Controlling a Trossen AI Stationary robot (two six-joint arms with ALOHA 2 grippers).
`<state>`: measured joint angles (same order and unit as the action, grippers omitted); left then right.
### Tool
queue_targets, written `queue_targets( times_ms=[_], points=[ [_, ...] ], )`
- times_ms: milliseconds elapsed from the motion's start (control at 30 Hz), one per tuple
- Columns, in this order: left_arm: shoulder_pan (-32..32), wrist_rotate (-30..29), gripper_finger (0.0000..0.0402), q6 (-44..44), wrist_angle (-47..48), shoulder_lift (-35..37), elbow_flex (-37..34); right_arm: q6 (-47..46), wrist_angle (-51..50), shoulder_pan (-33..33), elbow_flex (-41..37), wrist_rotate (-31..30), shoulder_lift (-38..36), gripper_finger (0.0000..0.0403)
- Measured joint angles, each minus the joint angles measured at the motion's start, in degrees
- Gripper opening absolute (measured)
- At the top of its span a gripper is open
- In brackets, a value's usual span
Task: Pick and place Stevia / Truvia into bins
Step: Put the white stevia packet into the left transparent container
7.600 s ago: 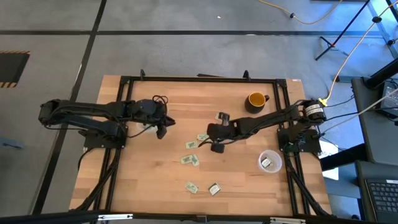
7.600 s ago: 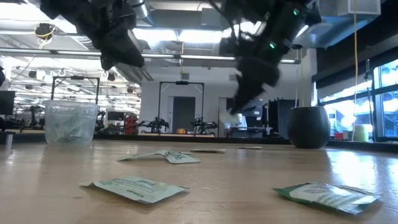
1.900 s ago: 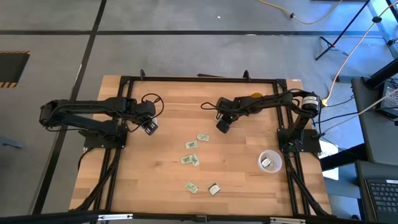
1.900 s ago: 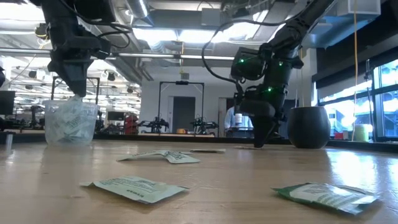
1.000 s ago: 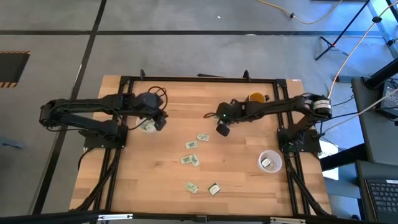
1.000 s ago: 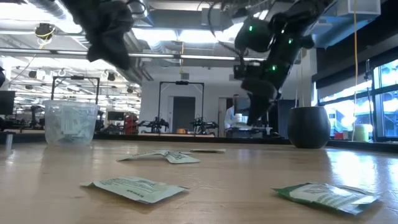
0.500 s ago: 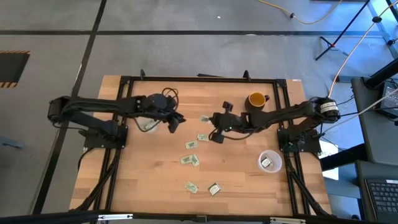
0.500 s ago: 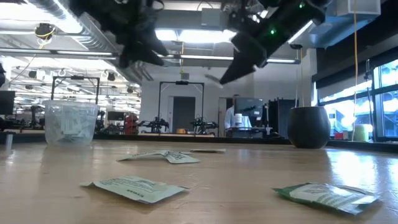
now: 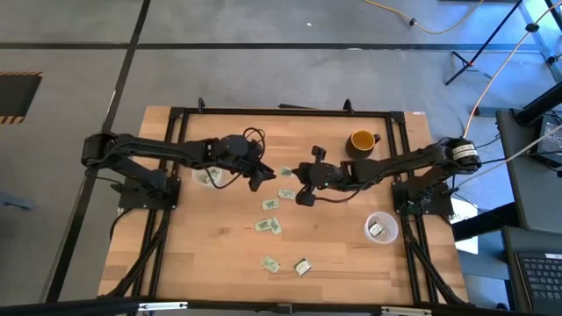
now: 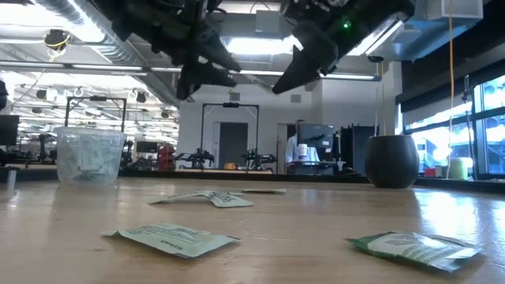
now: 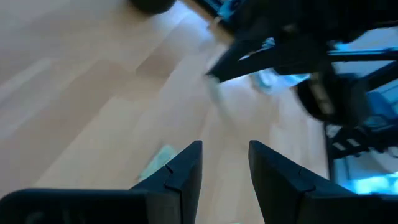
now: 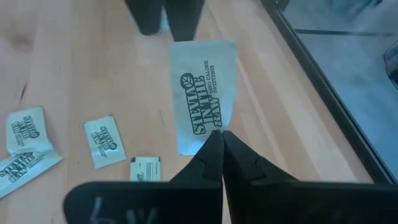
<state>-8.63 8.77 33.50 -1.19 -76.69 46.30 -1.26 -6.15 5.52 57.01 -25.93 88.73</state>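
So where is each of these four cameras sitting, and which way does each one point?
High view: above the table, looking straight down; shows both arms, left gripper open, right gripper holding a Stevia packet.
Low view: at tabletop height, looking level across scattered packets; both arms hang overhead.
Left wrist view: on the left arm, looking past its own fingers toward the right arm.
Right wrist view: past its shut fingers pinching that packet.
Shared: the high and right wrist views both show the held packet.
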Motion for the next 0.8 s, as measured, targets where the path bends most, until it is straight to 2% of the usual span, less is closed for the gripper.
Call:
queue_targets(
  times_ms=[633, 800],
  points=[
    [0.5, -0.1, 0.0125, -1.0, -4.6, -0.1, 0.0, 1.6, 3.3, 1.7, 0.0, 0.1, 0.0, 0.0000],
    [0.5, -0.3, 0.0109, -1.3, -5.2, -0.1, 0.0, 1.6, 3.4, 1.9, 0.0, 0.1, 0.0, 0.0000]
  ],
)
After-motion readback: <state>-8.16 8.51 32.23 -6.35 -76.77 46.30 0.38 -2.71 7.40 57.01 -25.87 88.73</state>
